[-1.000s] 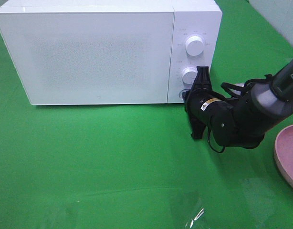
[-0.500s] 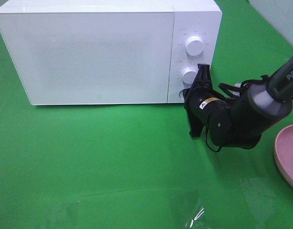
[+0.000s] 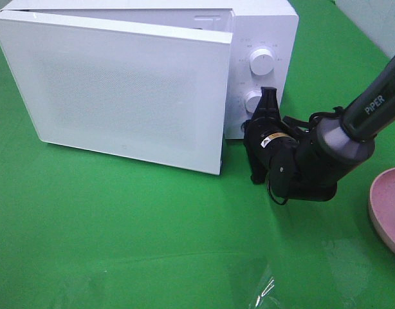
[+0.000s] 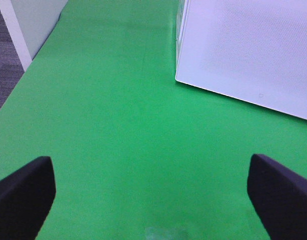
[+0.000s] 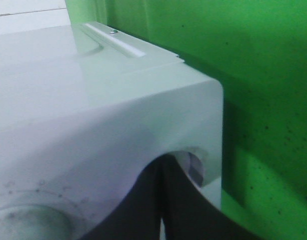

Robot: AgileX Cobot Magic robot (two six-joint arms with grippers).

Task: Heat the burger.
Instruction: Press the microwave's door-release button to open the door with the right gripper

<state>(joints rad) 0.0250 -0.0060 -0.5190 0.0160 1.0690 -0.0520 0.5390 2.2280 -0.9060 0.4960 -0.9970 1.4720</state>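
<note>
**Desk** (image 3: pixel 120 225): green covering. Nothing lies on the near-left stretch.

**Microwave** (image 3: pixel 268 26): white, standing at the far side. Its door (image 3: pixel 120 84) is ajar, hinged on the left, with the free edge swung toward the near side. The opening is too narrow to see the cavity.

**Right arm** (image 3: pixel 339 138): reaches in from the right to the control panel. The right gripper (image 3: pixel 250 129) has its fingers (image 5: pixel 143 200) pressed together and holds nothing. The tips sit at the round release button (image 5: pixel 193 165) in the panel's lower corner. They are at or touching the button; contact cannot be confirmed.

**Pink plate** (image 3: pixel 385 206): at the right edge and partly out of frame. The visible part is bare.

**Left gripper** (image 4: pixel 151 200): fingers (image 4: pixel 23 195) spread wide and empty, above bare desk on the left. It is well apart from the door.

**Knobs**: the upper knob (image 3: pixel 262 61) is just above the right gripper and the lower knob is just left of the gripper's upper part.

**Burger**: not visible in any view, so its position cannot be stated.

**Risks, as judged:**
- The door's free edge stands just left of the right arm. A leftward or careless withdrawal could strike the door and knock it back shut.
- The gap is too narrow for loading. Pushing food in before the door is swung wide would jam it against the door.
- Further pressure on the button could slide the microwave farther back.
- The gripper is close to the lower knob and could nudge its setting.
- The burger must be located before any grasp is made.
</note>
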